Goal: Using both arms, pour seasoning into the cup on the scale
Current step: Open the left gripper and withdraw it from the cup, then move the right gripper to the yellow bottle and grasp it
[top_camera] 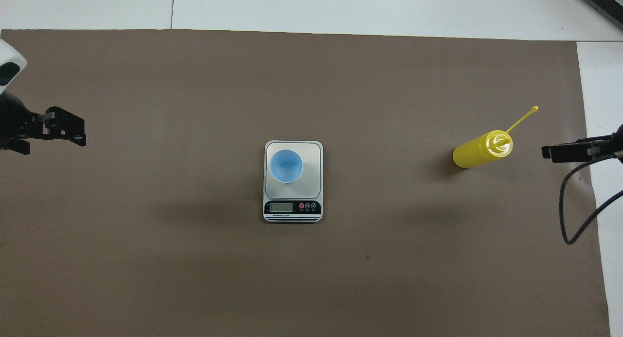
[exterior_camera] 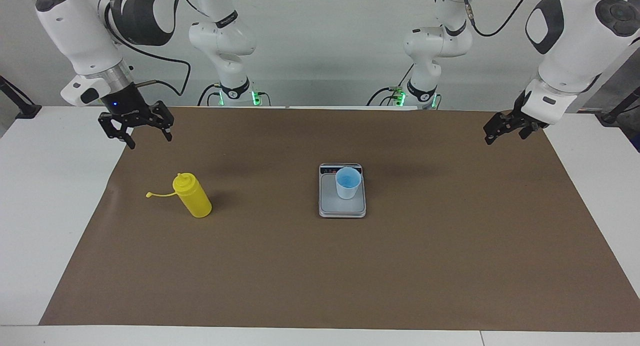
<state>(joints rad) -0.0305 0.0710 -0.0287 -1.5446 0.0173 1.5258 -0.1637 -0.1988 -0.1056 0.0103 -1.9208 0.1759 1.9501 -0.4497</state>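
Since the pour cannot begin until the seasoning is picked up, what matters is how the bottle lies relative to the nearest fingers. Starting at the right arm's end of the desk (exterior_camera: 450,266), the right gripper (exterior_camera: 150,140) hangs in the air over the edge of the brown mat (exterior_camera: 280,286). Its fingers are spread wide, point downward and hold nothing.

The seasoning (exterior_camera: 193,197) stands upright on the mat, so its long axis is vertical. Its domed nozzle is on top, and the thin cap strap (exterior_camera: 159,194) trails out toward the right arm's end. In the overhead view the right gripper (top_camera: 559,152) shows just beside the bottle, so the bottle lies from those fingers toward the middle of the desk and lower down. My judgement is that this arm is by far the better placed to take it. It would need to sink and close across the round body below the dome, clear of the strap.

At the middle sits the scale (exterior_camera: 342,209), its display strip at the end nearer the robots. The cup (exterior_camera: 348,183) stands upright on its plate, well apart from the bottle.

At the other end, the left gripper (exterior_camera: 503,133) waits over the mat's edge. Its fingers are released and empty, and it is well apart from cup and bottle alike.
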